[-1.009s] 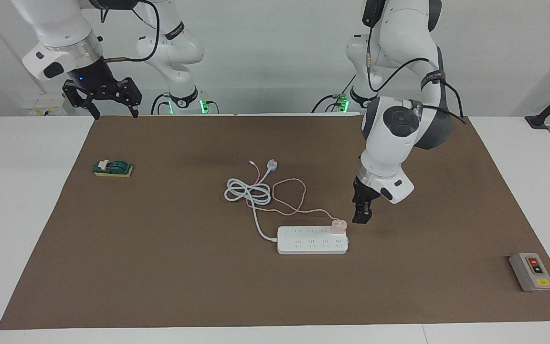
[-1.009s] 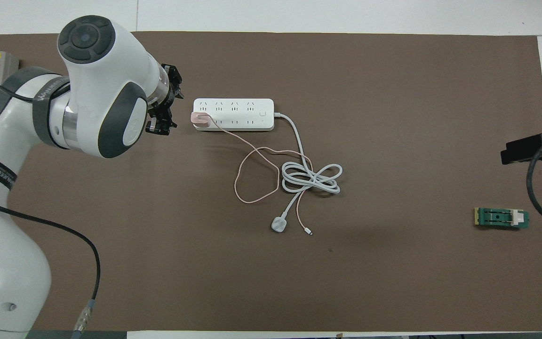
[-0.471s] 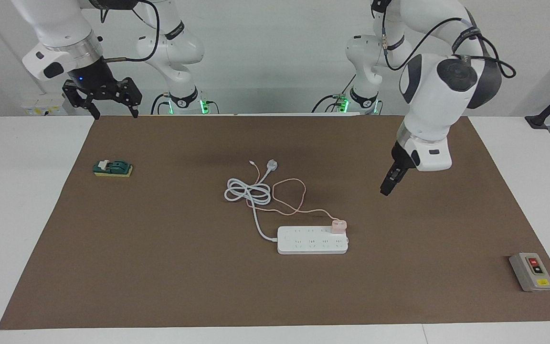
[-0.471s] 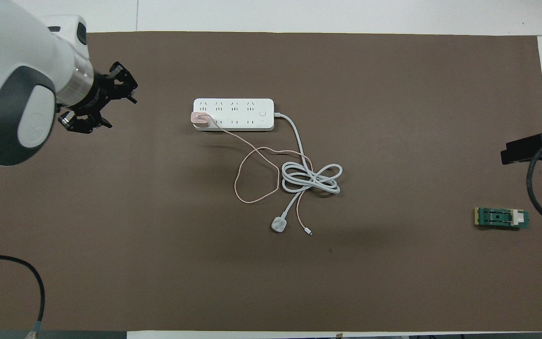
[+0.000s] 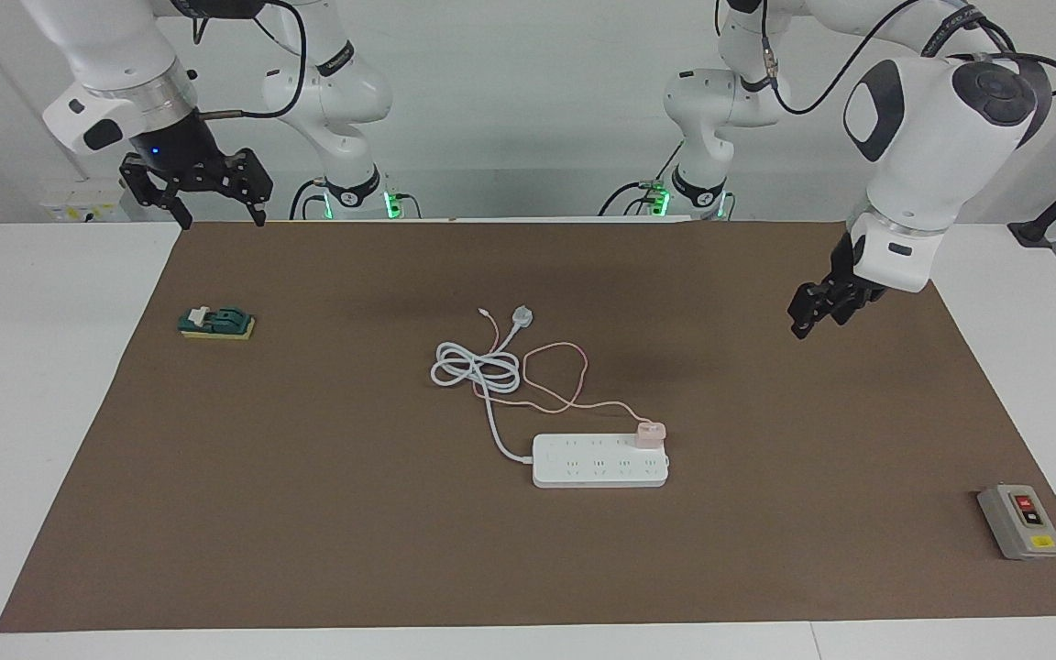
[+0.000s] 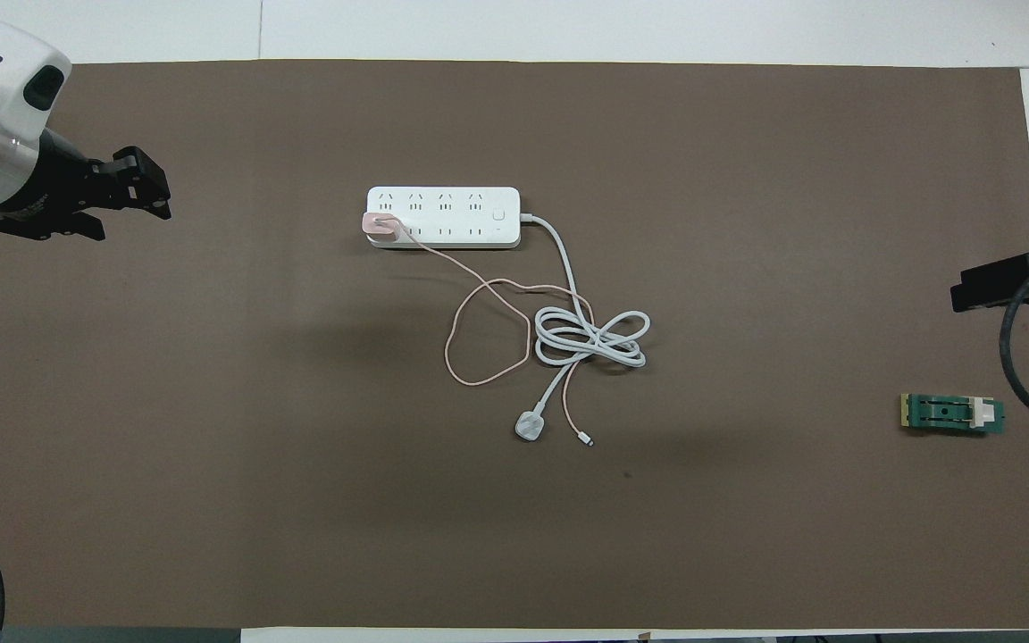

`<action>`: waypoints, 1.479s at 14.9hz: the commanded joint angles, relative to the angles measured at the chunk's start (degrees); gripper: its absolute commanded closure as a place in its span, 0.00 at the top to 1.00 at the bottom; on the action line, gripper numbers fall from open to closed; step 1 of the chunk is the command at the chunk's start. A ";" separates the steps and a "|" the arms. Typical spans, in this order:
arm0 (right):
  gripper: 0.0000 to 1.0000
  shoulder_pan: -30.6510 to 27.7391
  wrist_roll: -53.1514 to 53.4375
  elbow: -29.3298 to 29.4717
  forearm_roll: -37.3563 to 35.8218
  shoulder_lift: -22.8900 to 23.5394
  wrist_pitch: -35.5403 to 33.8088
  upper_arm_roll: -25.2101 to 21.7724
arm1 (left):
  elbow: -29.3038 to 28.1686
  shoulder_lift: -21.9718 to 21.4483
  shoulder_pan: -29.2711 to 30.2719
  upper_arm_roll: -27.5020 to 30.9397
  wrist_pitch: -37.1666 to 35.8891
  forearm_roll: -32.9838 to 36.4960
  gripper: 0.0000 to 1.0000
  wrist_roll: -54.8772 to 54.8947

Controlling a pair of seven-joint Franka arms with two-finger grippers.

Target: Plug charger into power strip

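Two hands are in view, and neither holds anything. The left hand (image 5: 803, 323) hangs over bare brown mat in the upper part of the facing view. How far it is open cannot be told. The right hand (image 5: 221, 218) waits at the top edge of the frame with its fingers spread wide.

The small pale pink cube-shaped charger (image 5: 650, 433) stands upright on the long flat white plastic power strip (image 5: 583, 472), just below frame centre. It sits on the end socket of the upper row, and no prong is visible.

1. The insertion appears complete, so the step in hand is judged to be clearing away.
2. Keep the left hand high and away from the thin pink cable (image 5: 557, 365). The cable loops loosely upward and crosses the coiled thick white cord (image 5: 478, 368), so a snag could lever the cube out.
3. Confirm that the cube sits flush and square.

The strip casing is smooth and hard, and likely slides easily on the matte tabletop (image 5: 308, 513). Both cords are soft, round and limp.
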 commanded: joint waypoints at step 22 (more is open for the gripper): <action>1.00 -1.29 -0.07 -0.60 0.89 -0.87 -0.55 0.64 | -3.54 -8.62 2.56 -0.36 -6.70 0.41 1.00 19.08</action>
